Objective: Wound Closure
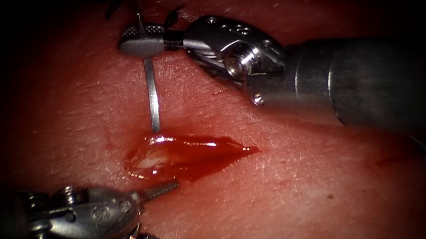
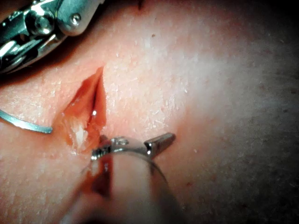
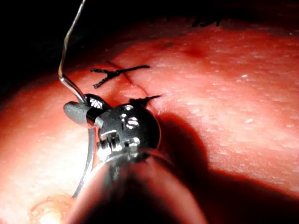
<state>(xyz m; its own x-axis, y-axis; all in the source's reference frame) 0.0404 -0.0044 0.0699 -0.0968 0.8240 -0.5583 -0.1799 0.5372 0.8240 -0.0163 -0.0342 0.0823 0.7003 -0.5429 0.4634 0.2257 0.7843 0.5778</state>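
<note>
Gripping needle point(image 1: 152, 97) — right tool point(image 1: 142, 39) (left tool point(image 1: 163, 217) empty)

Tissue point(image 1: 313, 189) pinkish-red, cut point(image 1: 190, 154) glossy deep red; needle point(image 1: 152, 97) silver; thread ends point(image 3: 117, 73) black.

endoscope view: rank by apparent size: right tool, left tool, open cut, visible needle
1. Right tool, holding the needle near its swaged end
2. Left tool, jaws open, empty
3. Cut
4. Needle, tip at the cut's upper edge

Apparent size only; the left tool and cut look close.
</note>
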